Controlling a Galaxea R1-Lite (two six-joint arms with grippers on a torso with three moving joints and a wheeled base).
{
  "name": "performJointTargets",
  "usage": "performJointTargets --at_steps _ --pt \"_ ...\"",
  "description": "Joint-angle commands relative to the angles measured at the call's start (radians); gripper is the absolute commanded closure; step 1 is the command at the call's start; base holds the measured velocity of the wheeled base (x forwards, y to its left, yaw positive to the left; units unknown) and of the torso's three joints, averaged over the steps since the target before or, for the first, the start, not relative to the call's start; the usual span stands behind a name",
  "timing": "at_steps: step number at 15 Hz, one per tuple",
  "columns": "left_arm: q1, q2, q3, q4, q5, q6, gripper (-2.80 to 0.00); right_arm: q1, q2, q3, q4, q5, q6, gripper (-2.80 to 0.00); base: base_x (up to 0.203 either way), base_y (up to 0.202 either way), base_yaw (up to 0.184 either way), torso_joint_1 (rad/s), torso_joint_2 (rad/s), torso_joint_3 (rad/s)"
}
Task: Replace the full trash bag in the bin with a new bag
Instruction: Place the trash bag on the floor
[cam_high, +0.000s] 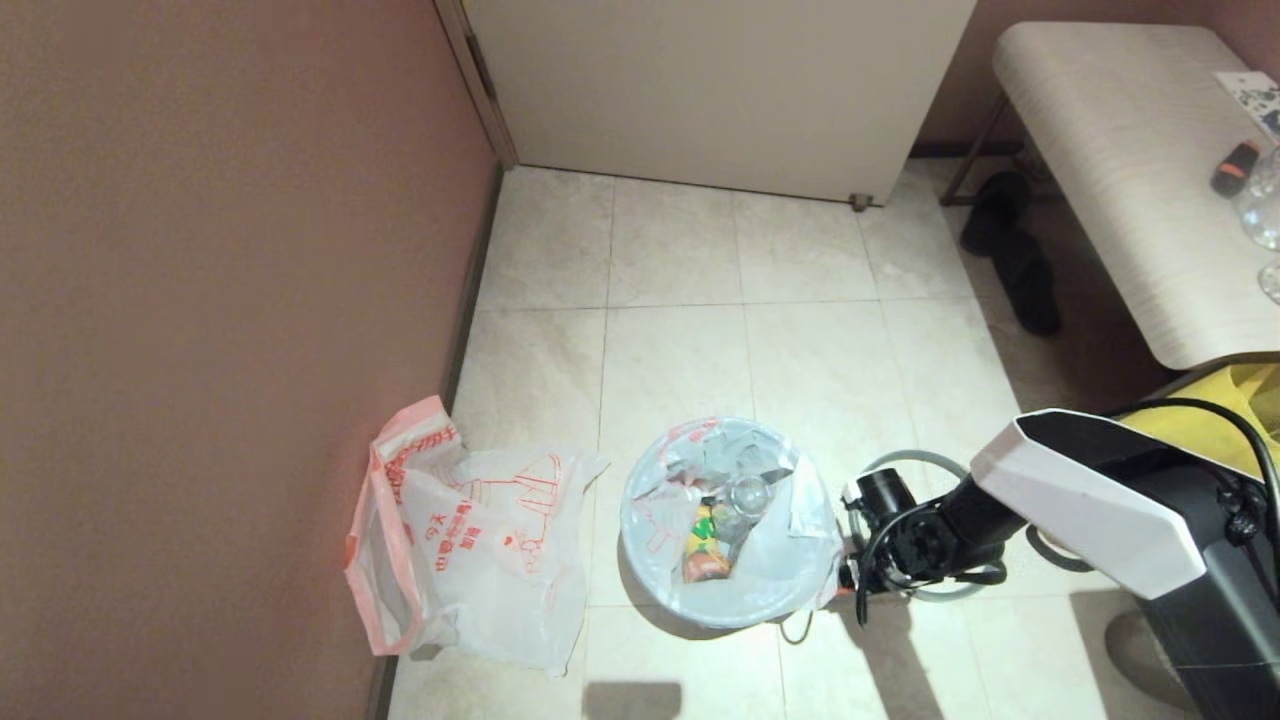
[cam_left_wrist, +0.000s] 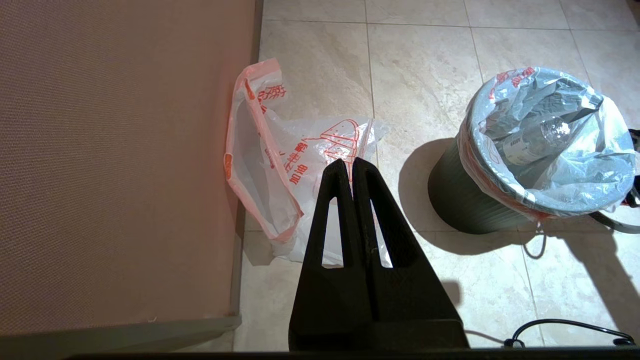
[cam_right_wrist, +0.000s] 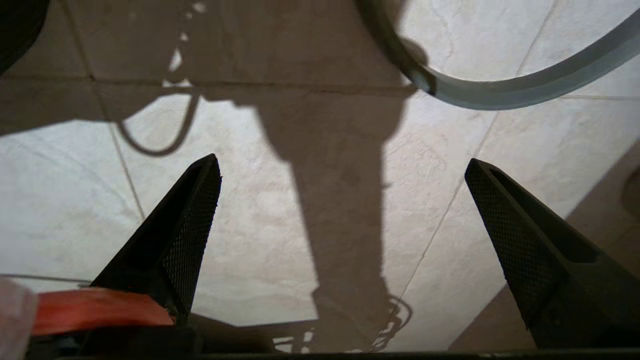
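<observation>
The black bin (cam_left_wrist: 465, 200) stands on the tiled floor, lined with the full trash bag (cam_high: 780, 550), whose edge is folded over its top. A yellow-green wrapper (cam_high: 705, 545) and clear plastic show inside. The bin's grey ring (cam_high: 925, 457) lies on the floor to its right, below my right arm. My right gripper (cam_right_wrist: 342, 161) hangs open over bare tiles beside the bin; a red strip of bag handle (cam_right_wrist: 95, 305) lies by one finger's base. The new bag (cam_high: 480, 540) lies crumpled by the left wall. Above it my left gripper (cam_left_wrist: 348, 162) is shut and holds nothing.
The brown wall (cam_high: 200, 300) runs along the left, with a white door (cam_high: 720, 90) at the back. At the right stand a pale bench (cam_high: 1120, 150), black slippers (cam_high: 1020, 260) under it and a yellow bag (cam_high: 1240, 410). A thin cable (cam_left_wrist: 565, 327) lies on the tiles.
</observation>
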Motion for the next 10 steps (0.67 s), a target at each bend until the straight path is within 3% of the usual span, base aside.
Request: performJointTargets --at_steps 1,3,8,10 --pt "0.000 0.001 0.000 -0.001 0.000 -0.002 0.00 0.002 0.030 -0.014 -0.012 -0.027 0.005 0.00 0.000 0.000 0.000 0.000 0.00 0.000" --pt "0.000 0.001 0.000 -0.001 0.001 -0.002 0.00 -0.002 0.035 -0.018 -0.071 -0.065 0.012 0.00 0.000 0.000 0.000 0.000 0.00 0.000" --pt "0.000 0.001 0.000 -0.001 0.001 -0.001 0.00 -0.013 0.041 -0.016 -0.075 -0.089 0.013 0.00 0.000 0.000 0.000 0.000 0.00 0.000" --pt "0.000 0.001 0.000 -0.001 0.001 -0.001 0.00 -0.007 0.036 -0.006 -0.085 -0.186 0.059 0.00 0.000 0.000 0.000 0.000 0.00 0.000"
